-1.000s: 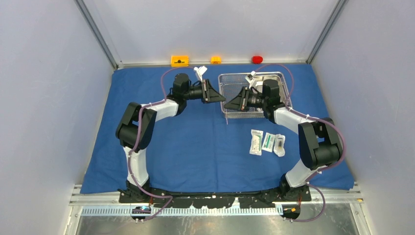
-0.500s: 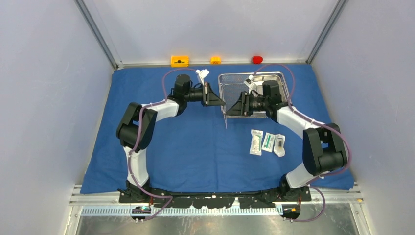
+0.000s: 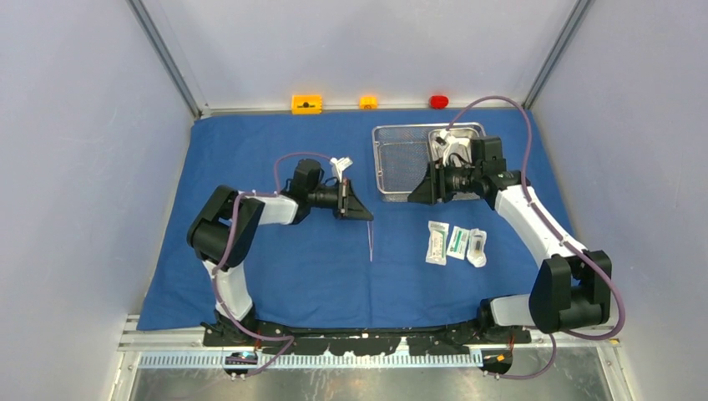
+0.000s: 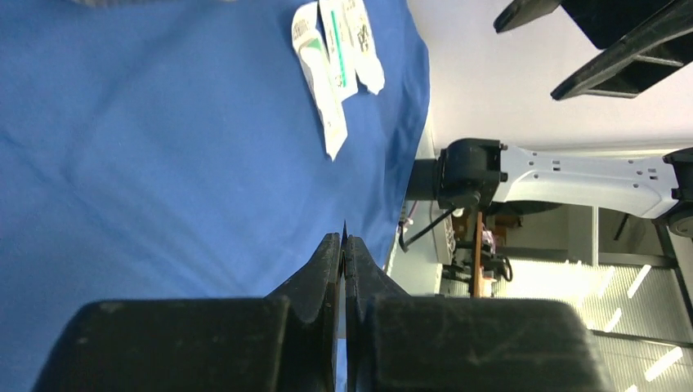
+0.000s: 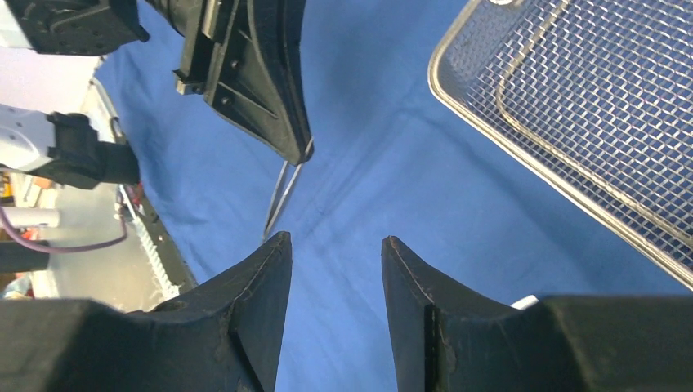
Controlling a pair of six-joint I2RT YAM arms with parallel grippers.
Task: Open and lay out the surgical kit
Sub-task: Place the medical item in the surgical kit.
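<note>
Hard to read from above: just a thin pale line for the tweezers point(image 3: 370, 242), hanging from the tip of the left claw point(image 3: 367, 217) over the blue cloth point(image 3: 275, 276), lower end toward the near edge; cannot tell there whether touching the cloth or clear of it. Easier to see through the right wrist camera, as two slim prongs slanting down from the claw tip. Left claw shut tight, pinching the tweezers by their upper end; in its own wrist view nothing of them but a sliver of metal poking out between the pressed fingers point(image 4: 323, 269). Right claw point(image 5: 335, 261) parted roughly halfway, gripping nothing, hovering over bare cloth just off the near-left corner of the basket point(image 3: 401, 159), aimed toward the left claw and the tweezers, near them but apart. Basket at the far right of the cloth, its right half masked by the right arm point(image 3: 526, 209); inside it a smaller steel tray point(image 3: 463, 127), only the far rim showing, contents impossible to make out. Cut off in the right wrist view: all of the basket but one corner of mesh. Three white packets point(image 3: 456, 242) side by side on the cloth, on the near side of the basket, to the right of the tweezers and apart from both claws; print too small to read.
</note>
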